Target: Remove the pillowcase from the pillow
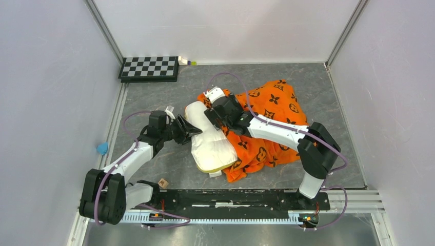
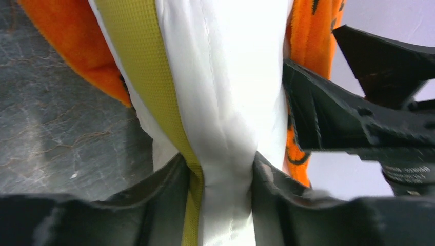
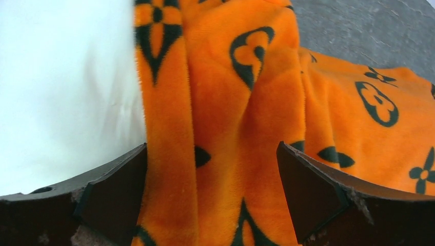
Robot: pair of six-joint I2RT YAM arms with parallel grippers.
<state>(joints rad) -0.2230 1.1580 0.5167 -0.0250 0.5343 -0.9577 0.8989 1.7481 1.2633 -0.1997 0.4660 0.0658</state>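
The cream-white pillow (image 1: 211,141) lies mid-table, its near-left part bare. Its far-right part sits inside the orange pillowcase (image 1: 274,110) with black motifs, bunched to the right. My left gripper (image 1: 188,129) is shut on the pillow's left edge. The left wrist view shows its fingers (image 2: 279,200) pinching the white fabric (image 2: 225,102) and the yellow-green band (image 2: 143,66). My right gripper (image 1: 213,119) is at the pillowcase's rim over the pillow. In the right wrist view its jaws stand wide apart (image 3: 211,184) around a fold of pillowcase (image 3: 231,113), with the pillow (image 3: 61,92) to the left.
A checkerboard (image 1: 149,68) and a small white-and-yellow object (image 1: 185,61) lie at the back left. A blue object (image 1: 102,148) sits by the left wall. A small wooden cube (image 1: 163,183) lies near the front rail. Walls enclose the grey table (image 1: 154,102).
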